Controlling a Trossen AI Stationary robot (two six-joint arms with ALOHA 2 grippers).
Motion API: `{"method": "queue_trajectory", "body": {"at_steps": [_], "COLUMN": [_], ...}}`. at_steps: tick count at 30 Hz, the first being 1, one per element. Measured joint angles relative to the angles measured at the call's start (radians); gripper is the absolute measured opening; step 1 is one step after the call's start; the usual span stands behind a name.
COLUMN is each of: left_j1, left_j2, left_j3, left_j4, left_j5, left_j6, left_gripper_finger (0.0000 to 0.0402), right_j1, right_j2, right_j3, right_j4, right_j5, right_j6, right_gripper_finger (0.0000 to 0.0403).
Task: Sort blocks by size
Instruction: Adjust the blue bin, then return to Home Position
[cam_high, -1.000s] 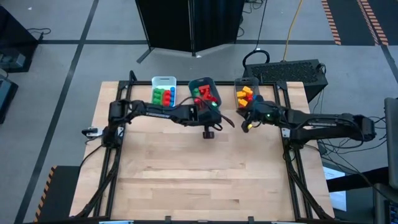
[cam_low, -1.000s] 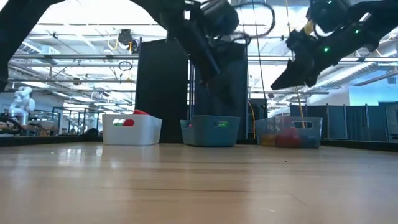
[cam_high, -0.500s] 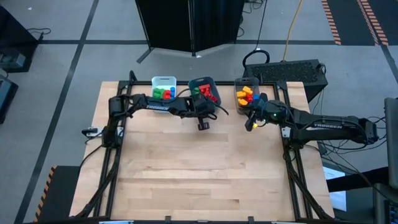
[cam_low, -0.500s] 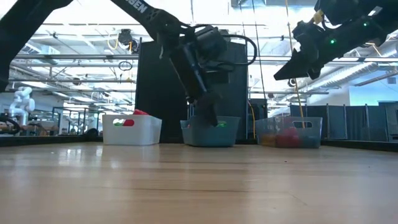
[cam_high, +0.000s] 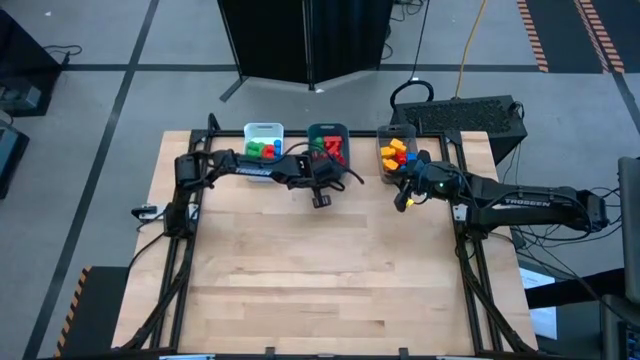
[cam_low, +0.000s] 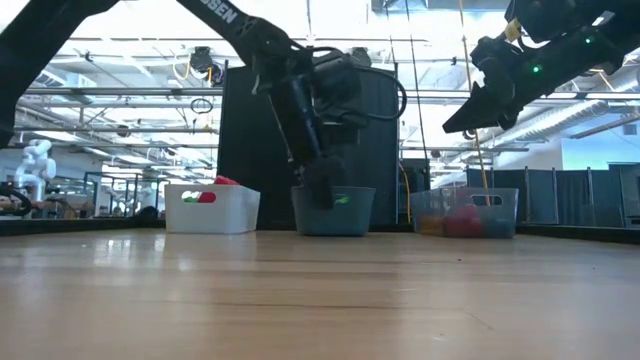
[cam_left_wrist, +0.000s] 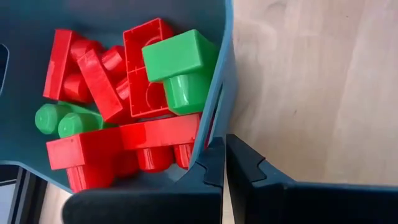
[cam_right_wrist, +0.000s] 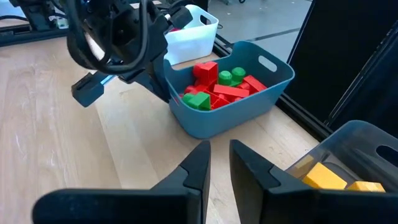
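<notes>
A teal bin (cam_high: 328, 127) at the table's far edge holds red and green blocks (cam_left_wrist: 149, 93). It stands on its base between a white bin (cam_high: 264, 128) and a clear bin (cam_high: 396, 150). My left gripper (cam_left_wrist: 225, 158) is shut and points steeply down at the teal bin's near wall (cam_right_wrist: 211, 124). My right gripper (cam_right_wrist: 221, 155) hovers high above the table (cam_low: 455, 122), on the near side of the clear bin. Its fingers stand a narrow gap apart with nothing between them. My left gripper lays its shut fingertips (cam_left_wrist: 214, 165) against the outer face of the teal bin's near wall, just below the rim (cam_left_wrist: 211, 140). It comes slanting down from the table's left side. The bin stands flat on the table.
The white bin holds green, red and blue blocks (cam_high: 262, 150). The clear bin holds yellow, red and blue blocks (cam_high: 393, 152). The bare wooden tabletop (cam_high: 330, 270) stretches from the bins to the near edge. A black cabinet (cam_low: 265, 140) stands beyond the far edge.
My left gripper has come down and gone toward the table's far left, up to the teal bin's near wall, staying shut. The teal bin, which stood skewed, has turned about and now stands square to the far edge, in line with the other bins.
</notes>
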Motion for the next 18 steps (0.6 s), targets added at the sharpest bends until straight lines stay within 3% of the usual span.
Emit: {"method": "queue_trajectory", "body": {"at_steps": [6,12,18], "left_j1": [-0.032,-0.084,-0.091], "left_j2": [-0.015,-0.139,-0.293], "left_j3": [0.001,0.003,-0.006], "left_j4": [0.003,-0.009,-0.031], "left_j5": [-0.008,-0.004,0.091], "left_j6": [-0.001,0.0,-0.018], "left_gripper_finger": [0.0,0.0,0.0], "right_j1": [0.0,0.0,0.024], "right_j2": [0.0,-0.005,-0.012], "right_j3": [0.0,0.0,0.0], "right_j4": [0.0,-0.008,0.113], "right_j5": [0.0,-0.008,-0.196], "right_j6": [0.0,0.008,0.02], "right_gripper_finger": [0.0043,0.0043,0.0038]}}
